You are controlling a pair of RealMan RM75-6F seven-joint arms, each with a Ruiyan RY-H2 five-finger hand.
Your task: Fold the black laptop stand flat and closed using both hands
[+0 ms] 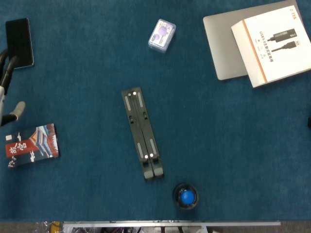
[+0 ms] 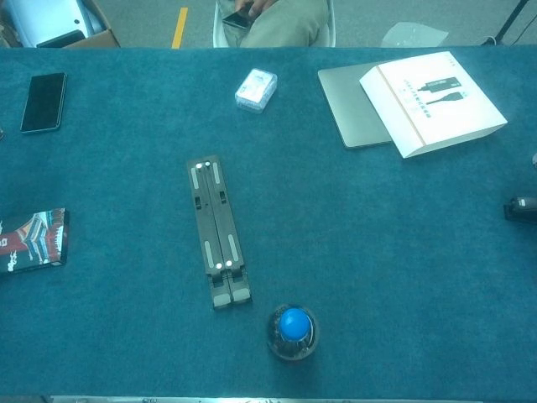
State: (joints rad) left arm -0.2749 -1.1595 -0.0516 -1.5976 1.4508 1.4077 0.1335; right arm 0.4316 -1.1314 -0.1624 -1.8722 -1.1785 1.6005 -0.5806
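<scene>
The black laptop stand [image 1: 142, 133] lies flat on the blue table, its two long bars side by side and closed together; the chest view shows the stand [image 2: 217, 232] the same way. No hand touches it. Only the edge of my left hand [image 1: 5, 90] shows at the far left of the head view, its thumb spread away from the dark fingers with nothing in them. The chest view does not show that hand. My right hand appears in neither view.
A black phone [image 1: 19, 42] and a printed packet [image 1: 32, 145] lie at the left. A small clear box [image 1: 162, 35] sits at the back. A silver laptop [image 1: 221, 43] bears a white box [image 1: 272, 42]. A dark bottle with a blue cap sits near the front edge.
</scene>
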